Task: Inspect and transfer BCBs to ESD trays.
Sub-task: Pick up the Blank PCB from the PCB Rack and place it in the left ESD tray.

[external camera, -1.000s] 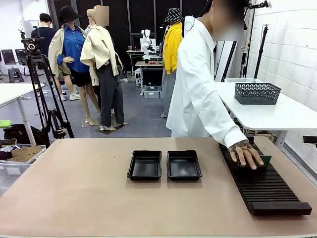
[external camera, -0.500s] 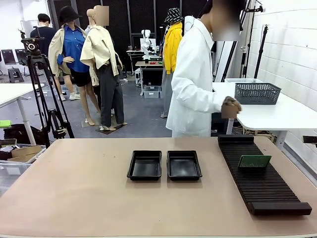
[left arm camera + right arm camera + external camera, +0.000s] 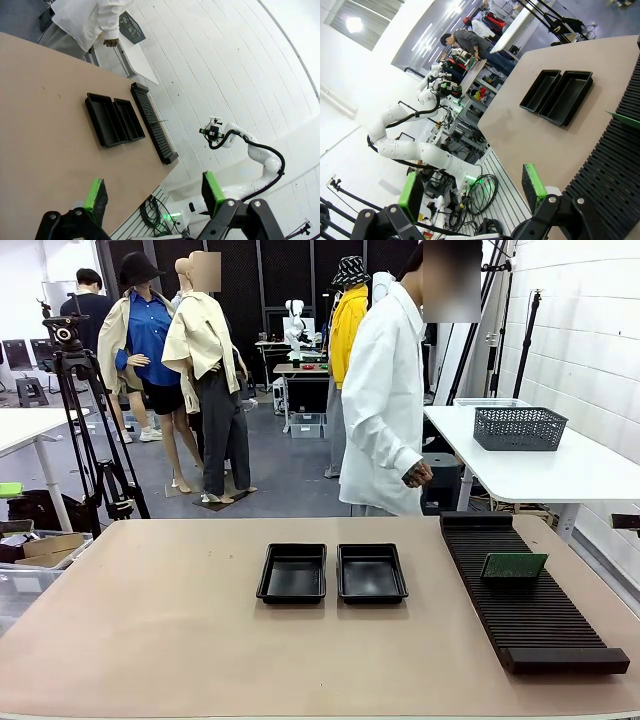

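white painted brick wall [image 3: 585, 330] right | glossy grey floor [image 3: 285, 465] | black panelled back wall [image 3: 250, 280] | white rectangular side table [image 3: 545, 475] carrying grey mesh basket [image 3: 519, 427] | black camera tripod [image 3: 72, 358] left | tan tabletop [image 3: 150, 630] foreground

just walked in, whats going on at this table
Nobody is handling anything right now. One BCB stands slotted in the rack on the right. The two trays sit empty side by side in the middle of the table. The person stands at the far edge, hand off the table. The left gripper and right gripper hang open, clear of the table, holding nothing.
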